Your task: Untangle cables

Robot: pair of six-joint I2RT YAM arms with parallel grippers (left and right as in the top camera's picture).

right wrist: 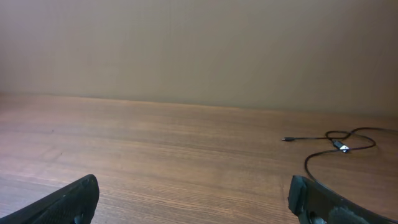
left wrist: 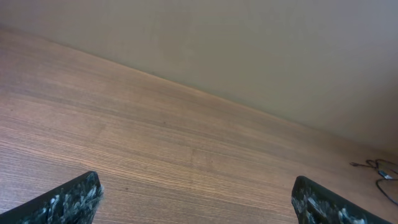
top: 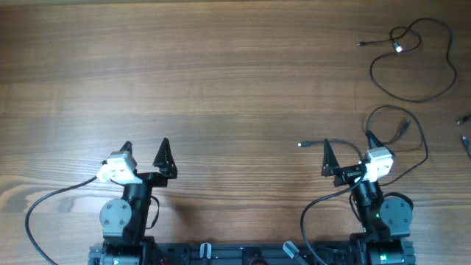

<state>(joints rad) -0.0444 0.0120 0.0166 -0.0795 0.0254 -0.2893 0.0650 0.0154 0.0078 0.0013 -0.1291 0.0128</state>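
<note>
The black two-finger left gripper (top: 145,145) and right gripper (top: 348,141) both stand with fingers spread, holding nothing. One thin black cable (top: 312,143) loops just beside the right gripper. A second crossed loop (top: 398,47) lies well beyond that gripper, ahead and outward. The right arm looks far nearer to both.

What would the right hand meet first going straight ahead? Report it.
Probably nothing: only bare table lies ahead of the right hand; the looped cable sits off to its right.
</note>
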